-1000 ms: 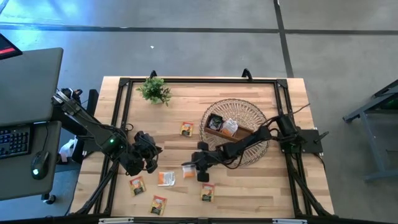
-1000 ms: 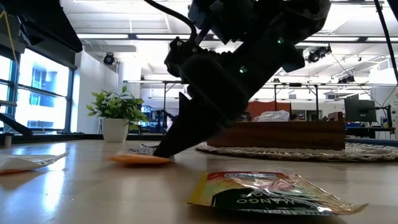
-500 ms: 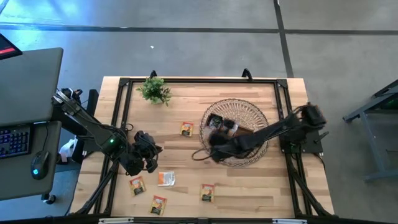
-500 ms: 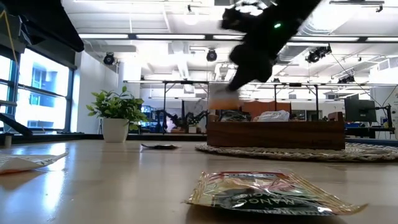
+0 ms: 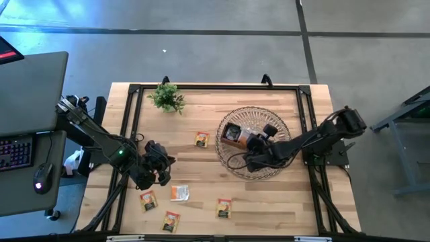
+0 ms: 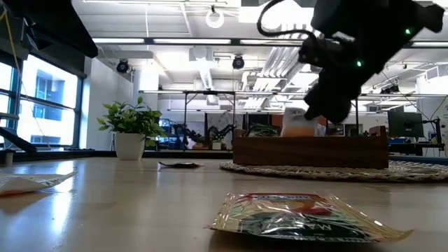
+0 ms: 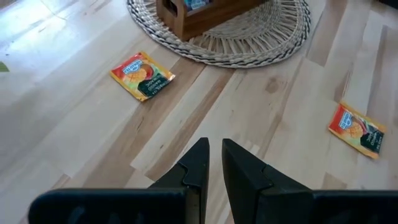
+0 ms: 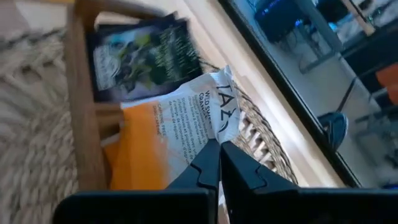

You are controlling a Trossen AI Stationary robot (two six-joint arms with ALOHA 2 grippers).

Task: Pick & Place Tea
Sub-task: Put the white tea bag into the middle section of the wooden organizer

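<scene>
R gripper clenched on white/orange tea packet over wooden tray in wicker basket, table's 3 o'clock; thin corner pinch prob. lets it slip outside tray.

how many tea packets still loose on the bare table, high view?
5: one left of the wicker basket, one by the left gripper, three along the near edge. More sit in the basket's tray; the arms may hide others.
</scene>
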